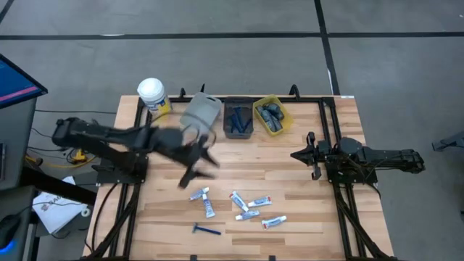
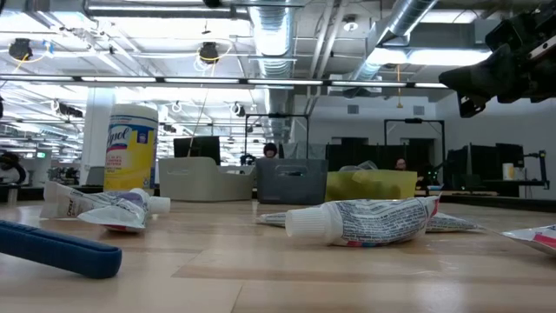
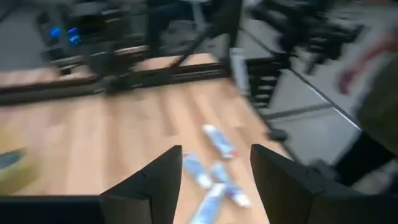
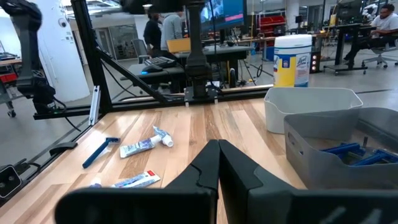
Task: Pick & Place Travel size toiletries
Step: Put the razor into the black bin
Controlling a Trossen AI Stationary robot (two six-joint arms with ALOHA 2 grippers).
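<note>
Several small white tubes (image 1: 238, 201) with blue and red marks lie flat on the near middle of the table, with a blue razor (image 1: 206, 230) nearer the front edge. More blue razors lie in the dark bin (image 1: 238, 120), and dark grey bottles (image 1: 272, 114) lie in the yellow bin. My left gripper (image 1: 201, 168) hovers open over the table between the grey bin and the tubes, holding nothing. In its wrist view the tubes (image 3: 217, 142) show between its fingers (image 3: 155, 183), farther off. My right gripper (image 1: 296, 154) waits shut at the table's right side, shown shut (image 4: 217, 163) in its wrist view.
A grey bin (image 1: 201, 112), the dark bin and a yellow bin (image 1: 284, 125) stand in a row at the far edge. A white-lidded yellow jar (image 1: 152, 94) stands left of them. Bare wood lies between the tubes and the right arm. Black frame rails run along the table's sides.
</note>
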